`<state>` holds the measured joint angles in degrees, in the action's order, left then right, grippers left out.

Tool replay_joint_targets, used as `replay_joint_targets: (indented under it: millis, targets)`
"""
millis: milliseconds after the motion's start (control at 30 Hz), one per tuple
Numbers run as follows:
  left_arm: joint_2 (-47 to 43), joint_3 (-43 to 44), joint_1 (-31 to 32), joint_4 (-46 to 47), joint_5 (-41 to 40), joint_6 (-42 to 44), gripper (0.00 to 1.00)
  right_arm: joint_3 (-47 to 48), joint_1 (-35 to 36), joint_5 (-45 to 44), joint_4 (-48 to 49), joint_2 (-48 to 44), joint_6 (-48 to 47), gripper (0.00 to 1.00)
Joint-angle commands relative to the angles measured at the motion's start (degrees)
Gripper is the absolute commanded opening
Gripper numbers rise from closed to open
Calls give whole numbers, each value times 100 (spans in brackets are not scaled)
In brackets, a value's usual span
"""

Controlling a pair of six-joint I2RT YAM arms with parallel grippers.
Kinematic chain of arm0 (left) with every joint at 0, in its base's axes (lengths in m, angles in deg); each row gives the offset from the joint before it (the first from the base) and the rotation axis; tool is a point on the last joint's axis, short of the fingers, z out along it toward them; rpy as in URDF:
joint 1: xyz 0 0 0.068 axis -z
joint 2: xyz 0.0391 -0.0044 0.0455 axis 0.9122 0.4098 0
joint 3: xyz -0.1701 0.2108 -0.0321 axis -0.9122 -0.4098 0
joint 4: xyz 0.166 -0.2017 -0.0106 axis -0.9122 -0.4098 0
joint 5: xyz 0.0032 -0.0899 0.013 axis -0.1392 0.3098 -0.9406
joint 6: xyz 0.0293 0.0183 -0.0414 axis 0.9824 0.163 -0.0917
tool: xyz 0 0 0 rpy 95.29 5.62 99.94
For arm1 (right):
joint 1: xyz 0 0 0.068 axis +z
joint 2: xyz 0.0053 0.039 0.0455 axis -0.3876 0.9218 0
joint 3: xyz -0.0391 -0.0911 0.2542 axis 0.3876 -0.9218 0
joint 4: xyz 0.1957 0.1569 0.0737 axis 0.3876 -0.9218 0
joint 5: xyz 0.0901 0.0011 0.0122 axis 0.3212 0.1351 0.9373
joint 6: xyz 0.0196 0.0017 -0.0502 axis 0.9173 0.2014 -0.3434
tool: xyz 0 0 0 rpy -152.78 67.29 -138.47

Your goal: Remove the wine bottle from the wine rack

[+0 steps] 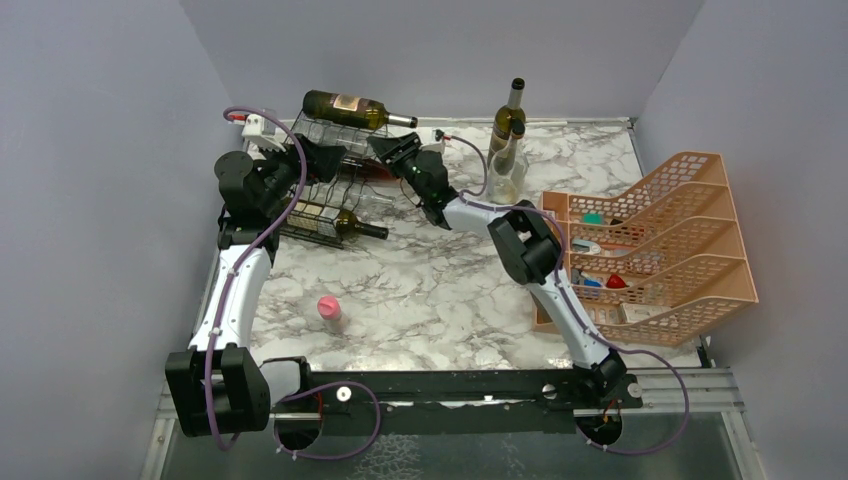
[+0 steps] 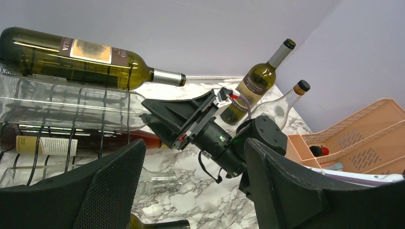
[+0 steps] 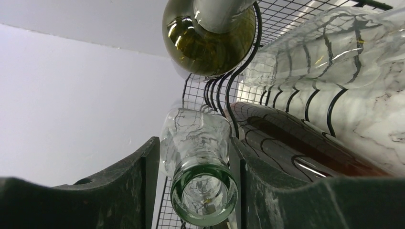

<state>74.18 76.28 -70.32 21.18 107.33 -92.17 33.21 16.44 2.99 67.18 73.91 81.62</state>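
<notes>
– Now, where is the clear wine bottle (image 3: 200, 152)?
– Lying in the wine rack (image 1: 330, 195) under 1 green bottle (image 2: 71, 57); right fingers (image 3: 124, 191) closed on its neck from 2 sides; left fingers (image 2: 95, 191) parted, holding nothing, near the rack.

The wine rack (image 1: 330, 190) fills the far left corner, with a green bottle (image 1: 352, 107) lying across its top (no way in from above). Two upright bottles (image 1: 508, 135) stand at the far edge. A peach organizer (image 1: 655, 250) blocks the right edge. The middle of the tabletop (image 1: 430, 290) lies open, except for a small pink item (image 1: 329, 309) toward the near left.
</notes>
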Motion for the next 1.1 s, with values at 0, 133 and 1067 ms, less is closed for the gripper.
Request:
replay_joint_targets:
  millis: [0, 133, 1067]
  targets:
    - [-71, 94, -40, 216, 94, -21, 80, -290, 7, 205, 735, -742, 28, 16]
    - [-100, 56, -47, 254, 65, -14, 80, -537, 100, 221, 786, -1071, -129, 13]
    - [-77, -59, -63, 316, -111, 132, 81, -2984, 240, 304, -524, -4033, -1891, 1]
